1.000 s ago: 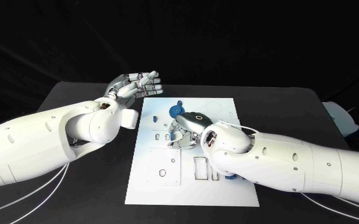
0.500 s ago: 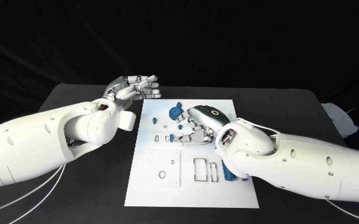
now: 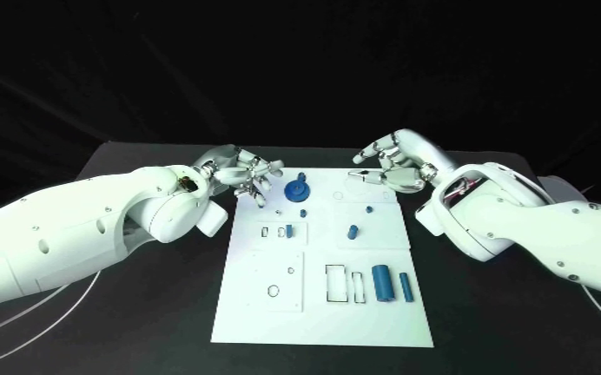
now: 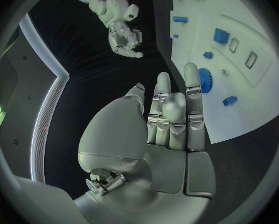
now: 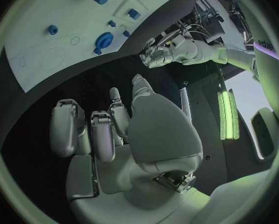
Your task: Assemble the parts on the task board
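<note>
Task board [image 3: 323, 305] at the centre of the black desk [image 3: 150, 323], with both hands at its far corners and neither grasping anything. The left hand [image 3: 241, 175] hovers at the far left corner, fingers bent and nearly closed, empty. The right hand [image 3: 399, 163] hovers off the far right corner, fingers loosely curled, nothing between them.

The blue gear [image 3: 298, 189] stands near the board's far edge, just beside the left hand's fingertips [image 3: 266, 191] and well apart from the right hand; the left wrist view shows the gear [image 4: 205, 80] directly ahead of the bent fingers [image 4: 191, 92]. The left hand is therefore judged the nearer for that part.

Two blue cylinders [image 3: 392, 284] lie on the near right of the board, long axes running near-to-far; by position they would fall to the right arm.
</note>
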`<state>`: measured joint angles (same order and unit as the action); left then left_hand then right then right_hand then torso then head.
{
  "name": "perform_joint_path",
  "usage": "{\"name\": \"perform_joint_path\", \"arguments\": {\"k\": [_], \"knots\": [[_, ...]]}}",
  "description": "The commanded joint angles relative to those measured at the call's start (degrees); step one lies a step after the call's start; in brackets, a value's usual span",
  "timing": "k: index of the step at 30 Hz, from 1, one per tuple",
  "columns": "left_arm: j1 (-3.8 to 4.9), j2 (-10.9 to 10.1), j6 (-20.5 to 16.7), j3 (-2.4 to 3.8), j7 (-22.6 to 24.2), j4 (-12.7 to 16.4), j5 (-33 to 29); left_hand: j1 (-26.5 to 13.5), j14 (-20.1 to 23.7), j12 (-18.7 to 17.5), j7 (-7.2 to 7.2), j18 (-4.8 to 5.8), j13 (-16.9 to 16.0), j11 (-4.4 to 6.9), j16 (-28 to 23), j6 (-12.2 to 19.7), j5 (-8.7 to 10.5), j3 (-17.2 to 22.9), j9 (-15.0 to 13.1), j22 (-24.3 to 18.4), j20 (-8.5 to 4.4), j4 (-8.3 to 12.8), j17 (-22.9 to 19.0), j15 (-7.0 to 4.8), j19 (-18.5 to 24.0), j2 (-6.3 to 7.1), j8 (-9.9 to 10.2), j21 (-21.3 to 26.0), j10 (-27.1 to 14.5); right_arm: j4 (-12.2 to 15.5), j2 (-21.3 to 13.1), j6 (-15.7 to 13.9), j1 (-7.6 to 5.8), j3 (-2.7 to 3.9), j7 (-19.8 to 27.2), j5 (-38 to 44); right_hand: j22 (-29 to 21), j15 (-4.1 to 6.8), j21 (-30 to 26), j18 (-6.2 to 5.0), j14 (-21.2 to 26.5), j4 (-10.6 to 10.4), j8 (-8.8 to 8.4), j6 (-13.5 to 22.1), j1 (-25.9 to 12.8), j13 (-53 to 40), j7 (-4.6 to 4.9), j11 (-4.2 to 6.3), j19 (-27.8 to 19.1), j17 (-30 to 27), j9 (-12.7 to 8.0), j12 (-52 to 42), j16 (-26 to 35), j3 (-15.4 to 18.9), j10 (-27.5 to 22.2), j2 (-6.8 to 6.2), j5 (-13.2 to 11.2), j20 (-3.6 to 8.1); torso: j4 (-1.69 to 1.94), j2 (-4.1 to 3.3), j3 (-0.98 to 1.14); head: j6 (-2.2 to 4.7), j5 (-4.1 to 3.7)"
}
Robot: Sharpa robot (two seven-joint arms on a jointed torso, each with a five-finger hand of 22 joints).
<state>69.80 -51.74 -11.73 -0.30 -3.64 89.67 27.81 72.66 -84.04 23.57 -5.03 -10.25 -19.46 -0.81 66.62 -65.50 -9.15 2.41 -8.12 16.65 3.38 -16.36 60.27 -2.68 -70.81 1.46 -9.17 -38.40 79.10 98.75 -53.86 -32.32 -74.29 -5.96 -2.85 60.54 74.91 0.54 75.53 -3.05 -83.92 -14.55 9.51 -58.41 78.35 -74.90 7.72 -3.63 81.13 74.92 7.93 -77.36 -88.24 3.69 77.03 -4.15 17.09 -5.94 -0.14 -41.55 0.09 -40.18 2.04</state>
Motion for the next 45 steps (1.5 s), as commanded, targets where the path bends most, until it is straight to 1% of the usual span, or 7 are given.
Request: {"name": "perform_joint_path", "arguments": {"k": [1, 7, 10, 15, 23, 35, 45], "knots": [[0.06, 1.2, 7.1, 0.02, -15.0, -0.3, 17.1, -1.7, -1.3, 6.9, 0.79, -0.08, -6.7, 0.84, 5.3, -0.5, -0.11, -1.0, -2.1, 3.0, -0.86, 0.0, 5.5, -0.70, 0.7, -0.32, -1.2, -4.5, -1.8, -0.1, -1.1, 0.6, -0.30, -0.03, 3.2, -8.5, 3.8, 0.30, -0.3, -0.73, -5.0, 0.2, 0.32, -0.4, 0.1, -0.1, -0.10, 0.51, 0.0, 10.8, 0.1, 0.2, 0.3, 0.0, 0.0, 0.43, 0.4, 0.48, -0.05, 0.38, 0.14, -0.29, 0.27], [0.07, 4.1, 12.4, 0.02, -25.4, -1.0, 28.4, -4.6, -1.4, 24.8, 1.27, 0.25, -25.2, 1.32, 8.4, -0.1, -0.05, -4.0, -7.1, 10.6, -1.43, -0.3, 8.8, -1.42, 2.1, -0.67, -4.1, -13.4, -3.5, -0.4, -2.6, 1.0, -0.61, -0.04, 2.2, -8.9, 3.7, 0.42, -0.5, -0.76, -4.9, 0.3, 0.52, -0.4, 0.0, 0.0, -0.20, 0.63, -0.1, 10.6, 0.2, 0.3, 0.4, 0.2, 0.0, 0.47, 0.8, 0.62, 0.01, 0.58, 0.25, -0.62, 0.41], [0.10, 5.5, 14.7, 0.01, -28.7, -1.7, 32.4, -5.4, -1.4, 28.6, 1.32, 1.11, -29.2, 1.44, 8.5, 0.7, 0.01, -5.6, -8.9, 17.9, -1.64, -0.3, 8.9, -1.36, 0.6, -0.83, -4.9, -19.3, -3.7, -0.6, -2.9, 1.1, -0.66, -0.04, 1.7, -8.7, 3.7, 0.45, -0.7, -0.78, -4.9, 0.3, 0.57, -0.4, -0.1, 0.1, -0.21, 0.64, -0.1, 10.4, 0.3, 0.3, 0.5, 0.3, 0.0, 0.43, 0.9, 0.65, 0.06, 0.58, 0.27, -0.71, 0.38], [0.22, 7.5, 16.9, 0.01, -31.0, -2.8, 36.4, -5.6, -1.4, 32.4, 1.47, 1.50, -33.2, 1.46, 8.6, 1.4, 0.00, -7.2, -10.9, 21.8, -1.68, -0.4, 9.0, -1.46, 0.6, -1.38, -5.9, -22.7, -3.3, -0.8, -3.2, 1.3, -0.70, -0.05, 0.9, -8.0, 3.7, 0.48, -0.7, -0.78, -4.9, 0.3, 0.61, -0.3, -0.4, 0.1, -0.22, 0.66, -0.1, 10.4, 0.4, 0.3, 0.5, 0.5, 0.0, 0.37, 1.0, 0.70, 0.07, 0.54, 0.28, -0.92, 0.56], [0.51, 9.6, 20.7, 0.01, -32.3, -3.9, 37.8, -5.8, -1.4, 34.3, 1.59, 1.64, -35.2, 1.55, 8.6, 1.9, -0.01, -8.4, -12.8, 23.7, -1.69, -0.4, 8.9, -1.52, 1.1, -2.34, -6.9, -24.5, -3.3, -0.8, -3.4, 1.3, -0.74, -0.06, -0.1, -6.8, 3.6, 0.51, -0.8, -0.80, -4.8, 0.2, 0.69, -0.2, -0.7, -0.2, -0.24, 0.68, -0.2, 10.1, 0.5, 0.0, 0.6, 0.7, 0.3, 0.38, 1.2, 0.75, -0.14, 0.47, 0.31, -1.28, 1.02], [1.11, 10.1, 19.4, 0.02, -32.6, -3.6, 34.6, -8.4, -1.4, 38.4, 2.08, 2.03, -39.4, 1.93, 8.6, 2.9, -0.04, -11.4, -18.3, 27.5, -1.87, -0.4, 8.9, -1.83, 1.0, -3.74, -10.0, -27.7, -2.7, -1.3, -3.5, 1.2, -0.77, -0.08, -0.7, -6.3, 3.6, 0.54, -0.9, -0.80, -4.8, 0.2, 0.78, -0.1, -0.9, -0.3, -0.27, 0.71, -0.2, 10.1, 0.5, -0.1, 0.6, 0.9, 0.4, 0.39, 1.3, 0.78, -0.03, 0.45, 0.28, -1.60, 1.11], [1.31, 10.1, 19.2, 0.02, -32.6, -3.4, 33.5, -8.5, -1.4, 38.9, 2.15, 2.05, -39.9, 1.99, 8.6, 3.4, -0.08, -11.8, -19.7, 27.9, -1.89, -0.3, 8.9, -1.87, 1.1, -4.19, -10.7, -28.1, -2.7, -1.6, -3.3, 1.3, -0.77, -0.11, -1.2, -5.9, 3.6, 0.54, -0.9, -0.80, -4.8, 0.2, 0.80, -0.2, -0.9, -0.4, -0.28, 0.71, -0.1, 10.1, 0.6, -0.1, 0.6, 0.9, 0.5, 0.39, 1.3, 0.79, 0.03, 0.46, 0.20, -1.60, 1.00]]}}
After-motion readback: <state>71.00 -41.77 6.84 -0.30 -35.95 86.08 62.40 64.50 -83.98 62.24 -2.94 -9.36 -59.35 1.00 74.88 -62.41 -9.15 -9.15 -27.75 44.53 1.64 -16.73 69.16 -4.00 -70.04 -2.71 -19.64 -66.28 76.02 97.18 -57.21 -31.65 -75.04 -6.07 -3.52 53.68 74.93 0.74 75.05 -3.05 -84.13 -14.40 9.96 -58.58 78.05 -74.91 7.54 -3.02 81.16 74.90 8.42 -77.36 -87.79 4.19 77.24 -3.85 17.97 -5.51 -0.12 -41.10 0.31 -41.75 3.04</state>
